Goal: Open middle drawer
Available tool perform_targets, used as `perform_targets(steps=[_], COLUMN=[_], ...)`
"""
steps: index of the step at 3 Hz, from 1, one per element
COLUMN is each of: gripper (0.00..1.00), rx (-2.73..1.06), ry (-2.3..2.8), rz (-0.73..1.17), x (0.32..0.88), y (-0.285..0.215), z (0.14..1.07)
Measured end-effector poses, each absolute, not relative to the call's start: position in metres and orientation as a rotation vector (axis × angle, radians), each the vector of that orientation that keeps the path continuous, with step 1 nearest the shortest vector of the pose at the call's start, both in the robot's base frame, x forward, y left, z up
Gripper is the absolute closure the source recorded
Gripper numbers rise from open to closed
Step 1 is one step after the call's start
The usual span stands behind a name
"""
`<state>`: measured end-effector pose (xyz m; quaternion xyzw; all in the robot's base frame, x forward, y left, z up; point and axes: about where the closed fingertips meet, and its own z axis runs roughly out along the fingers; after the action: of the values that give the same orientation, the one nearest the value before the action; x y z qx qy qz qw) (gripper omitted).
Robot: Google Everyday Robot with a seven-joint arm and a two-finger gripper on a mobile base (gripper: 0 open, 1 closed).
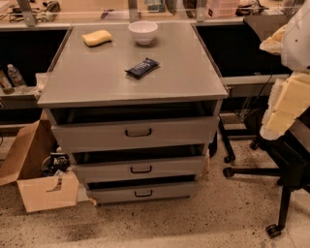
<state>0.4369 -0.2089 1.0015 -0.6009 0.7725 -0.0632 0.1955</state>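
Lab: cluttered workbenches (87, 9), rolling chair (247, 171)

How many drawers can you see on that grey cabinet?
3, stacked: the top drawer under the tabletop, the middle drawer below it, the bottom drawer near the floor. None seems hidden. The gripper is partly in view.

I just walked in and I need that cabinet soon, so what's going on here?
A robot is meant to open the middle drawer of the grey cabinet. Its gripper is at the right edge of the view, off to the cabinet's side and touching nothing. The drawer's handle is untouched. A sponge, a bowl and a snack bar sit on top.
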Motion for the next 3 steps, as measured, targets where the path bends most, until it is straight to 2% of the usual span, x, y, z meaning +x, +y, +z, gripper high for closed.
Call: perform_targets(steps=[1,3], gripper=[0.00,0.00], rx=[-1.689,-1.822], ry=[2.163,2.124], rz=[-0.184,-0.033], x=[0.438,0.456], y=[-0.207,-0.175], z=[0.997,0.867])
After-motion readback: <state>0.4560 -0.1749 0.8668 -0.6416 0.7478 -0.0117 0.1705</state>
